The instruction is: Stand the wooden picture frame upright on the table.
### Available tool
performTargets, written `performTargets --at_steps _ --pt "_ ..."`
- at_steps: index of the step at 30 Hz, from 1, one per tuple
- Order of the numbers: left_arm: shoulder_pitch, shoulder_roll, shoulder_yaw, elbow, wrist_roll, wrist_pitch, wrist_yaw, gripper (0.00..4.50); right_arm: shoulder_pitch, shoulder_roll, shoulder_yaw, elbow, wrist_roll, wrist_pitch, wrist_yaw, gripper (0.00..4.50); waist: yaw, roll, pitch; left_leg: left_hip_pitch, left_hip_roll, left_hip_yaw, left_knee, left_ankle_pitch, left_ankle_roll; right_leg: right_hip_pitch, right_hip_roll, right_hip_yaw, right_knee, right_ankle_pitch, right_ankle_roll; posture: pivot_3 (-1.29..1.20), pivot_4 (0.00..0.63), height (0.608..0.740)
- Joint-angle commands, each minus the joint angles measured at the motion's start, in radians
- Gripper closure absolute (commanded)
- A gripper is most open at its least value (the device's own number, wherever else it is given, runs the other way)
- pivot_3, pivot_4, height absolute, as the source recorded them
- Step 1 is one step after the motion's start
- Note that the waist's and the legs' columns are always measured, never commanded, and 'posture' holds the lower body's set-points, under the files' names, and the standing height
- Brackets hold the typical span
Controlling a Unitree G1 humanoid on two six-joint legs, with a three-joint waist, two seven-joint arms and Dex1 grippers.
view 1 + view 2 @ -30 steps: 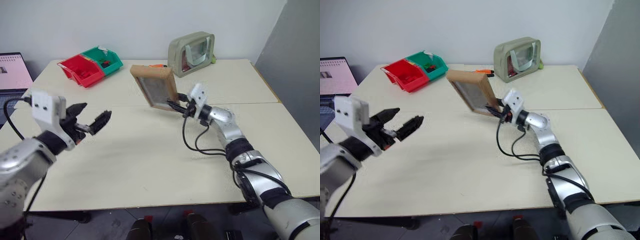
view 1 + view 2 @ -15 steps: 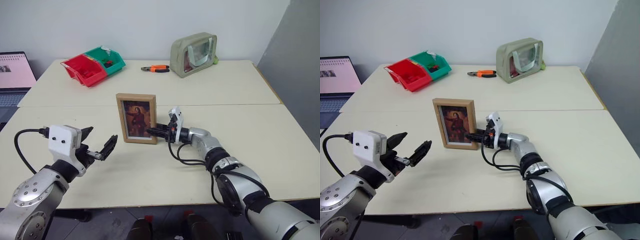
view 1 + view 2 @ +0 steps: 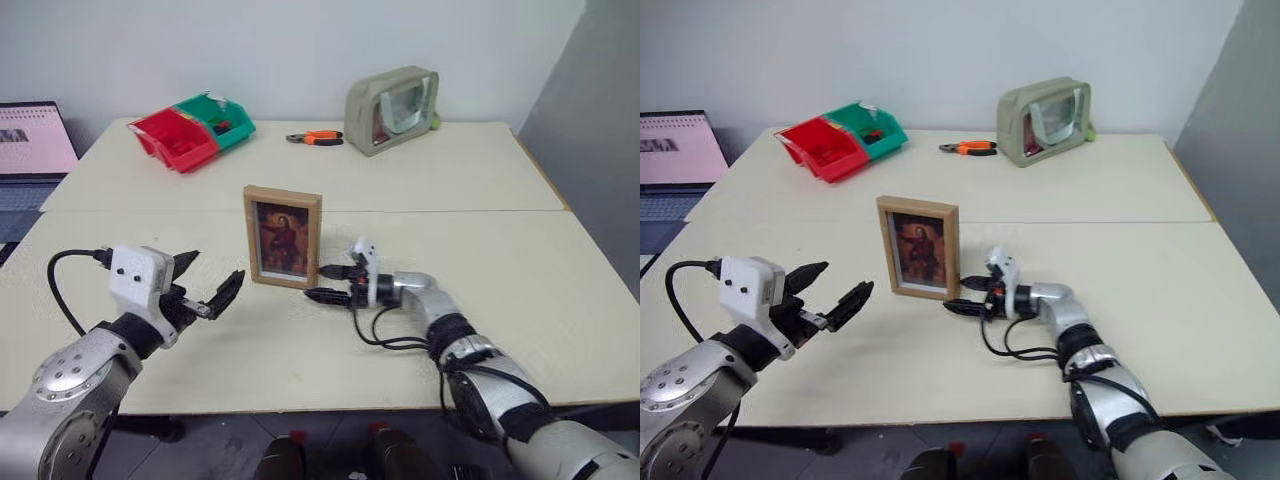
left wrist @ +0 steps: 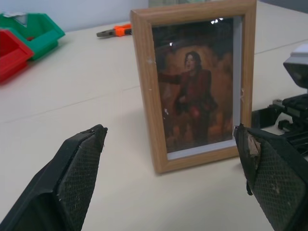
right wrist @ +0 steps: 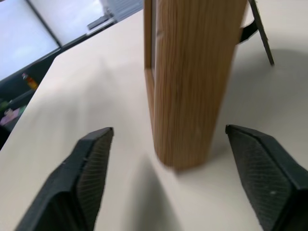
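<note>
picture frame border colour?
Light wood on the picture frame; clearest in the left wrist view.

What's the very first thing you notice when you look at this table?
The wooden picture frame stands upright in the middle of the table, showing a dark reddish portrait. The right gripper sits just beside its edge with fingers open, and the left gripper hovers open on the frame's other side. Farther back are red and green bins, orange pliers and a pale green pouch.

We look down from the head over the table (image 3: 470,180); both wrist views (very close) share the wooden picture frame (image 4: 195,82).
</note>
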Motion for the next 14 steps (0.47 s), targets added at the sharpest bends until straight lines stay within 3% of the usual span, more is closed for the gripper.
performTargets --at_steps 1,4,7,14 --pt "-0.021 0.046 0.032 0.031 -0.010 0.010 -0.059 0.00 0.148 -0.194 0.033 -0.271 -0.063 0.098 0.026 0.02 0.010 0.000 0.000 0.001 0.000 -0.001 0.000 0.000 0.000 0.003 -0.001 -0.001 -0.002 0.000 0.000 0.00 0.150 0.740" --pt "-0.047 0.098 0.070 0.090 -0.069 0.071 -0.119 0.00 0.232 -0.337 0.036 -0.518 -0.067 0.203 0.033 0.02 0.016 0.001 0.000 0.002 -0.001 -0.006 0.000 0.000 0.000 0.010 -0.001 -0.003 -0.010 0.000 0.000 0.00 0.150 0.740" --pt "-0.101 0.206 0.113 0.207 -0.147 0.172 -0.225 0.00 0.237 -0.441 -0.003 -0.738 -0.001 0.433 0.014 0.02 0.009 0.002 0.001 0.002 0.000 -0.006 -0.001 0.000 0.000 0.011 -0.001 -0.005 -0.013 0.000 0.001 0.00 0.150 0.740" --pt "-0.294 0.391 0.122 0.476 -0.194 0.243 -0.422 0.00 0.115 -0.489 -0.079 -1.105 0.230 0.975 -0.069 0.02 -0.025 0.004 0.002 0.004 0.003 -0.004 -0.004 0.000 0.000 0.008 0.005 -0.005 -0.013 -0.002 0.001 0.00 0.150 0.740"
